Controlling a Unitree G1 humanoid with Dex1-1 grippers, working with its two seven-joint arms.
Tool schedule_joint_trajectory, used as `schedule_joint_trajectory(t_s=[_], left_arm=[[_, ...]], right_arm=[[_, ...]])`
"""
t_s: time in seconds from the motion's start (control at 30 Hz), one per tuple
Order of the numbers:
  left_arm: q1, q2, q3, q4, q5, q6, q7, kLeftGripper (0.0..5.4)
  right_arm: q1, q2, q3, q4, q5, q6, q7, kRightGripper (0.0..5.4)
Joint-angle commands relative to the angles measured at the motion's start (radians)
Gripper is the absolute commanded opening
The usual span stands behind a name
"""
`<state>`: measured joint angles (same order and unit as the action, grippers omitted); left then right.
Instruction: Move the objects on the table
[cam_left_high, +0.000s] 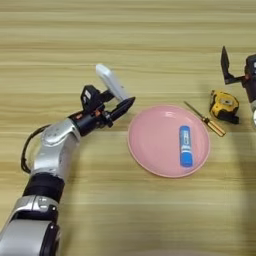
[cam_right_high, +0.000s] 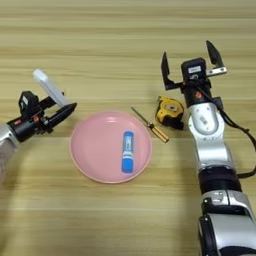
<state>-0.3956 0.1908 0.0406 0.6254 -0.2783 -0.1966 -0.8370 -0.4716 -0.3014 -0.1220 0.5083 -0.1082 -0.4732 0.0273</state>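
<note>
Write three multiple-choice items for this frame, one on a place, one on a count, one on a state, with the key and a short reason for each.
1. Where does the blue tube lie?
A. On the pink plate
B. On the bare table
C. On the tape measure

2. How many things lie on the plate?
A. One
B. Two
C. Three

3. What is the left end effector doing?
A. Hanging empty
B. Holding the white remote control
C. Pressing the screwdriver

Key: 1 A, the tube rests inside the plate's rim. 2 A, only the tube is on it. 3 B, its fingers grip the remote's lower end, left of the plate. The right end effector is open and empty beyond the tape measure.
</note>
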Motion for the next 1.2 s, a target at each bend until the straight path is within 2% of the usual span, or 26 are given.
schedule_joint_trajectory(t_s=[0.03,0.2,0.37,0.8,1.2], left_arm=[[-0.033,0.01,0.009,0.072,0.035,-0.042,0.044,2.88],[-0.043,0.03,0.001,0.146,0.084,-0.072,0.09,2.88],[-0.027,0.041,-0.027,0.165,0.119,-0.081,0.077,2.88],[0.033,0.021,-0.056,0.134,0.124,-0.078,0.028,2.88],[0.066,0.01,-0.064,0.101,0.116,-0.074,0.018,2.86]], right_arm=[[-0.026,-0.006,-0.006,0.016,0.011,-0.018,-0.01,5.4],[-0.031,-0.007,-0.004,0.026,0.008,-0.026,-0.013,5.4],[-0.035,-0.004,-0.001,0.03,0.01,-0.03,-0.017,5.4],[-0.035,0.001,0.002,0.024,0.016,-0.033,-0.017,5.4],[-0.036,-0.003,0.003,0.024,0.021,-0.035,-0.017,5.4]])
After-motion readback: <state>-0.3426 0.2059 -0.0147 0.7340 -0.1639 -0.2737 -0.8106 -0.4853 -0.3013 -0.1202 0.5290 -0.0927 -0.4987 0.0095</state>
